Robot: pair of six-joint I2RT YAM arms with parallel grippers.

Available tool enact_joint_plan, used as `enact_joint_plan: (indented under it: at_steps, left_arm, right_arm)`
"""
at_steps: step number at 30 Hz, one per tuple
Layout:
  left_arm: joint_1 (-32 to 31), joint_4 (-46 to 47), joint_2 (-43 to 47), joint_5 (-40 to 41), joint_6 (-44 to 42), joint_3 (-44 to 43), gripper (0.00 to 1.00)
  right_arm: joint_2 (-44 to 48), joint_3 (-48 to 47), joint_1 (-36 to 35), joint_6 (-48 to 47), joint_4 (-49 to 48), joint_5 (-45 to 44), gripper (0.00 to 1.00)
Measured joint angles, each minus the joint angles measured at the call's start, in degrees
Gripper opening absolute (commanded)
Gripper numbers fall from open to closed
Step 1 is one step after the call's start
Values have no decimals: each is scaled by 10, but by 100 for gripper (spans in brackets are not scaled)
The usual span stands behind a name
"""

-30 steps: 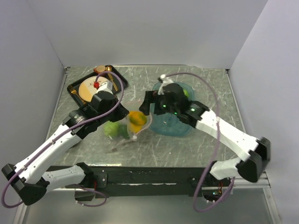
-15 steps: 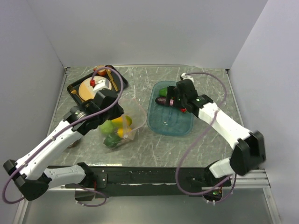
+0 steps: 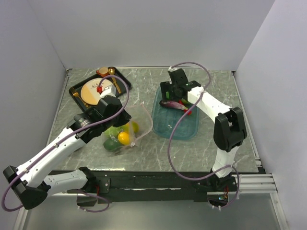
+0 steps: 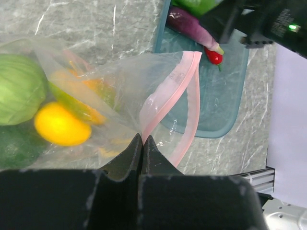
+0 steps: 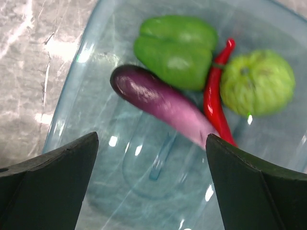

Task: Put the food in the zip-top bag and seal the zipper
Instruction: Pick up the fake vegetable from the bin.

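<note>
The clear zip-top bag (image 3: 134, 125) lies on the table left of the teal tub (image 3: 175, 128). My left gripper (image 4: 142, 139) is shut on the bag's mouth edge at the pale pink zipper (image 4: 169, 91), which hangs open in a loop. Inside the bag are a yellow lemon (image 4: 61, 124), an orange-yellow mango (image 4: 81, 88) and green round fruit (image 4: 19, 88). My right gripper (image 5: 151, 139) is open and empty above the tub (image 5: 81, 86). In the tub lie a purple eggplant (image 5: 163, 103), a green pepper (image 5: 177, 48), a red chili (image 5: 216, 100) and a green round fruit (image 5: 259, 81).
A black tray (image 3: 76, 92) with a white plate (image 3: 93, 91) and a small cup (image 3: 103, 71) sits at the back left, just behind my left arm. White walls close in the back and both sides.
My right gripper has left the bag's mouth and swung back over the far end of the tub. The mango now lies in the bag. My left gripper has shifted the bag slightly.
</note>
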State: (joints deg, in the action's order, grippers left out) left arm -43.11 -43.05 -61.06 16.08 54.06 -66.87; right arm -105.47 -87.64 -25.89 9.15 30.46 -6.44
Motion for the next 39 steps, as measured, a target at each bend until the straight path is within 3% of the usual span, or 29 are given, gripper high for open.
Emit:
enact_joint_plan:
  at_steps: [13, 20, 23, 28, 39]
  left_arm:
    - [0, 4, -2, -11, -14, 0, 4]
    - [0, 4, -1, -10, -14, 0, 3]
    - [0, 4, -1, -8, -14, 0, 3]
    - [0, 4, 0, -6, -14, 1, 5]
    - [0, 3, 2, -1, -15, 0, 6]
  right_arm:
    - [-72, -1, 8, -71, -9, 49, 99]
    - [-80, 13, 12, -76, -18, 58, 92]
    - [-82, 33, 14, -76, -22, 66, 86]
    - [-87, 47, 16, -72, -28, 81, 63]
    - [-33, 146, 21, -49, -70, 125, 28]
